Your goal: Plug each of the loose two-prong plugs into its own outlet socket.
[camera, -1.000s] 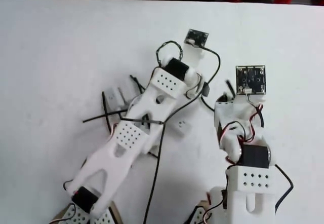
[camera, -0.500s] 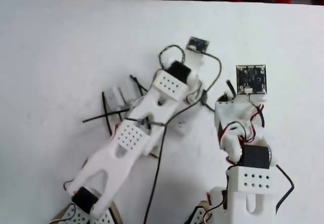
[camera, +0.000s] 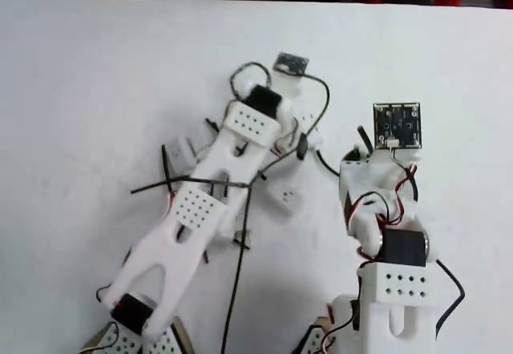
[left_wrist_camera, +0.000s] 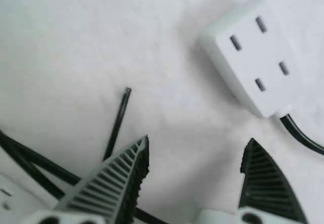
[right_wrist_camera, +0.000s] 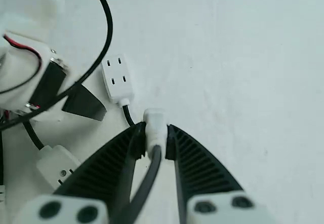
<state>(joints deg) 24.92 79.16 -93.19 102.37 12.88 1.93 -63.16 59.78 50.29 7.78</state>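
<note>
Since the earlier frames the left arm has swung leftward over the counter, away from the right arm. The left pincer gapes wide and holds nothing, near a white four-slot socket block whose cord is cut off at the frame edge. The right pincer is clamped on a white plug, close to that block. The plug's prongs cannot be made out. The left arm covers part of the black cords.
</note>
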